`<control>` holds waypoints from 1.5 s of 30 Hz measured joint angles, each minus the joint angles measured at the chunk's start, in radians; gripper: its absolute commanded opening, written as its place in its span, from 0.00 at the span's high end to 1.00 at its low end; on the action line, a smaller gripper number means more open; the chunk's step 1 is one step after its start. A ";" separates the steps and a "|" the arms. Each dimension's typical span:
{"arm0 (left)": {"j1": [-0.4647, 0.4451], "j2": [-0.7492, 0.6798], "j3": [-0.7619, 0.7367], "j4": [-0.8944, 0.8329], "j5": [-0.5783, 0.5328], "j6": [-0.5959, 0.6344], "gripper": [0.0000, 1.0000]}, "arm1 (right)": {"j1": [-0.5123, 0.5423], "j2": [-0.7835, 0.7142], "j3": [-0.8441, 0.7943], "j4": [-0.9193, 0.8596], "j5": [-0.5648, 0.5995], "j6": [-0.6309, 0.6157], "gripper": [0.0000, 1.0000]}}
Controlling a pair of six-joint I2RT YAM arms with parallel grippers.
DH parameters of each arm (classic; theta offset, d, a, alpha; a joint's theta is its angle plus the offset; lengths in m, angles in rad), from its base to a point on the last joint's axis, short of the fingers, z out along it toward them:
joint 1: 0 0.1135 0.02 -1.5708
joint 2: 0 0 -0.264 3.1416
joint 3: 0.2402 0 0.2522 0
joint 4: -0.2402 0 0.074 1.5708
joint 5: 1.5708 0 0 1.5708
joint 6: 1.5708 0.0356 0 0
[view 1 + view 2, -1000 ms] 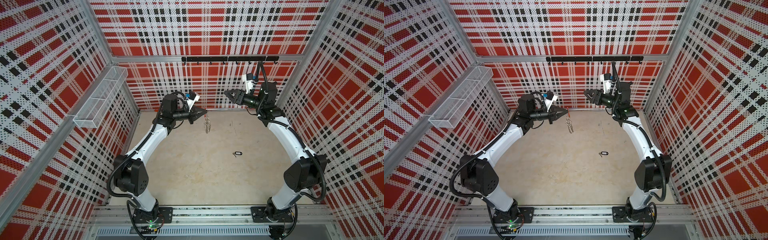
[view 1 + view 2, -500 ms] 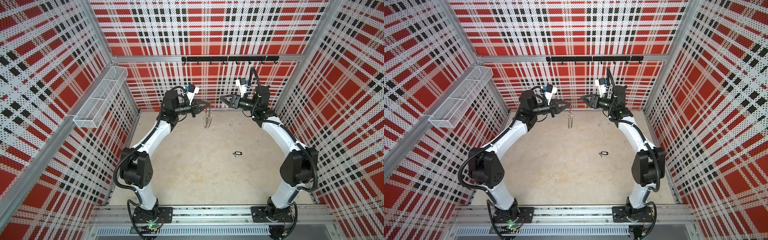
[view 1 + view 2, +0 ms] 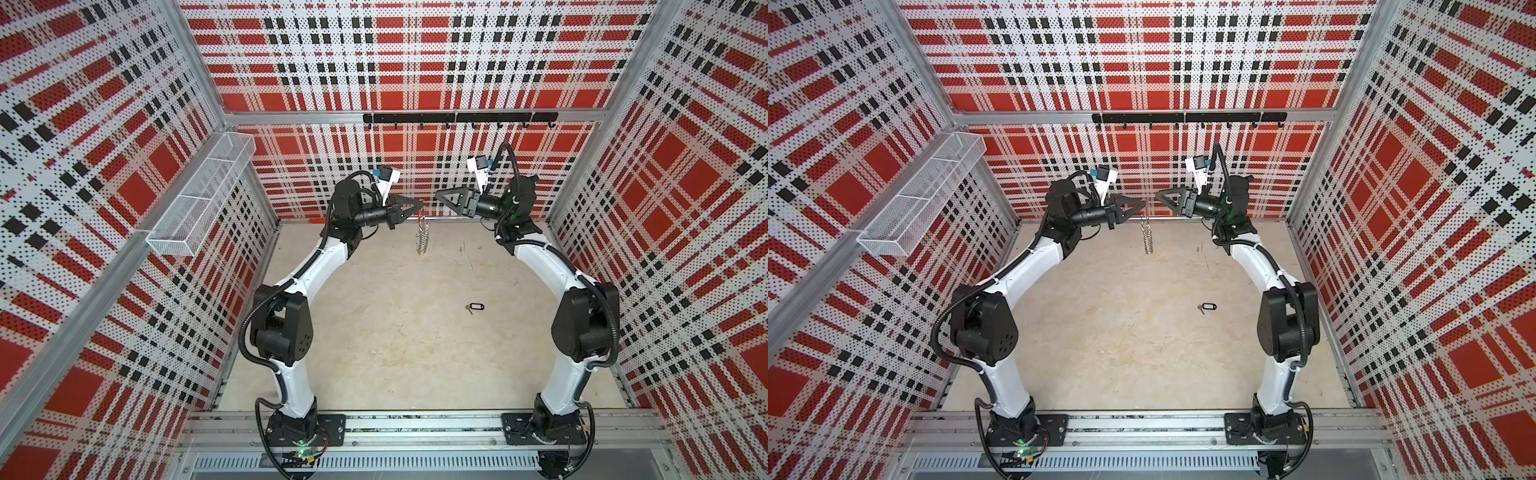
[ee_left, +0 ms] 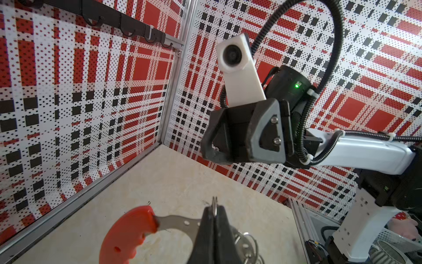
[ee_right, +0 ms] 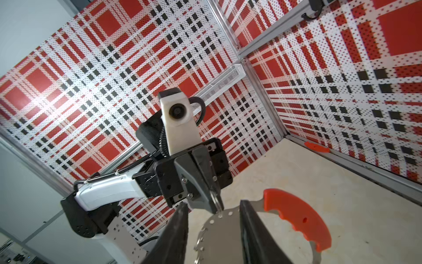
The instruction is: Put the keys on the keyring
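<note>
High above the back of the worktop (image 3: 395,345), the keyring (image 3: 421,239) is held hanging by the left end effector (image 3: 418,204), whose jaws are pressed together on a silver split ring (image 4: 214,205) at its rim. Facing it and a little apart, the right end effector (image 3: 439,197) is seen with jaws spread and nothing between them. In both top views the keys (image 3: 476,307) are seen lying flat on the worktop, well apart from the keyring and nearer the right arm (image 3: 540,259).

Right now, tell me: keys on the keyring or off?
Off. The keys lie on the table; the keyring hangs from the left fingers.
</note>
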 measured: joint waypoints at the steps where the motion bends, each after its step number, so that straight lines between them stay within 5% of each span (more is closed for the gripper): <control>1: 0.000 0.002 0.007 0.000 -0.001 -0.005 1.00 | 0.001 0.001 -0.006 0.018 -0.005 0.016 0.60; 10: -0.012 0.014 0.047 0.008 -0.003 -0.034 1.00 | 0.029 0.001 -0.039 0.071 -0.011 0.055 0.61; 26: -0.027 0.002 0.043 0.006 -0.002 -0.061 1.00 | 0.043 0.001 -0.060 0.116 0.000 0.071 1.00; 34: -0.027 -0.013 0.041 -0.018 -0.013 -0.063 1.00 | 0.048 0.000 -0.059 0.135 0.005 0.066 1.00; 37: -0.027 -0.021 0.040 -0.042 -0.036 -0.051 0.95 | 0.054 -0.002 -0.061 0.120 0.031 0.043 1.00; 41: -0.031 -0.040 0.026 -0.055 -0.106 -0.030 0.75 | 0.072 -0.038 -0.109 0.096 0.118 0.000 1.00; 45: -0.037 -0.093 -0.037 -0.028 -0.209 -0.036 0.74 | 0.086 -0.082 -0.178 0.098 0.218 -0.024 1.00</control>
